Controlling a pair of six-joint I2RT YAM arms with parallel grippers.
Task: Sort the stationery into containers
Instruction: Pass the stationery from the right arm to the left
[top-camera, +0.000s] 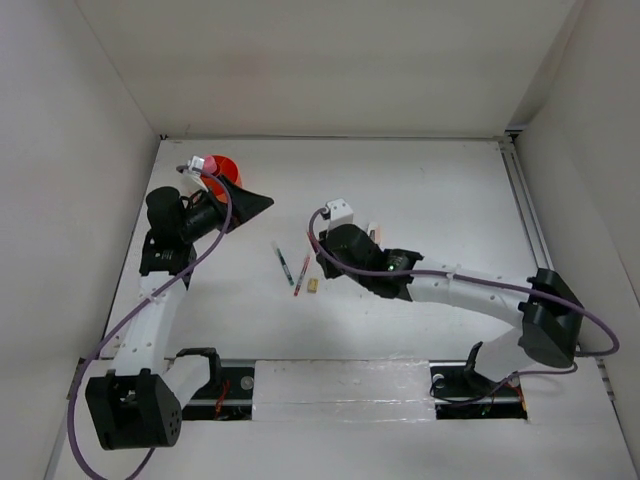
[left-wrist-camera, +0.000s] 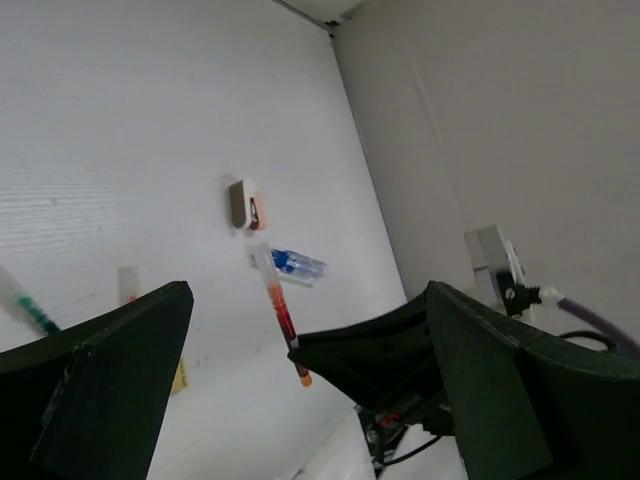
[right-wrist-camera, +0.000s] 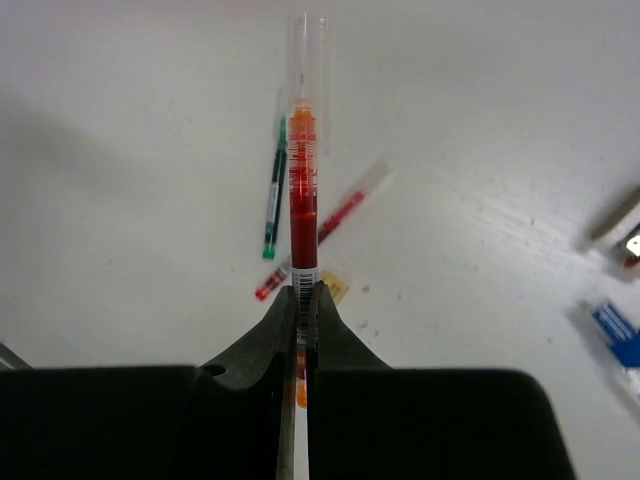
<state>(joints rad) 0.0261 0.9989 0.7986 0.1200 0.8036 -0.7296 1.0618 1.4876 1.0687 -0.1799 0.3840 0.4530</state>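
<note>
In the right wrist view my right gripper (right-wrist-camera: 303, 290) is shut on a red pen (right-wrist-camera: 303, 190) with a clear cap, held above the table. Under it lie a dark green-tipped pen (right-wrist-camera: 274, 190), a second red pen (right-wrist-camera: 335, 222) and a tiny tan cube (right-wrist-camera: 335, 289). A white-tan eraser (right-wrist-camera: 613, 218) and a blue-capped clear tube (right-wrist-camera: 614, 334) lie to the right. From above, the right gripper (top-camera: 336, 254) hangs just right of the two pens (top-camera: 291, 268). My left gripper (top-camera: 243, 203) stands open beside the orange tub (top-camera: 226, 167), where something pink (top-camera: 209, 162) shows.
White walls close the table on three sides. The left wrist view looks across at the held red pen (left-wrist-camera: 281, 312), the eraser (left-wrist-camera: 243, 203) and the blue-capped tube (left-wrist-camera: 296, 265). A metal rail (top-camera: 340, 385) with cables runs between the arm bases.
</note>
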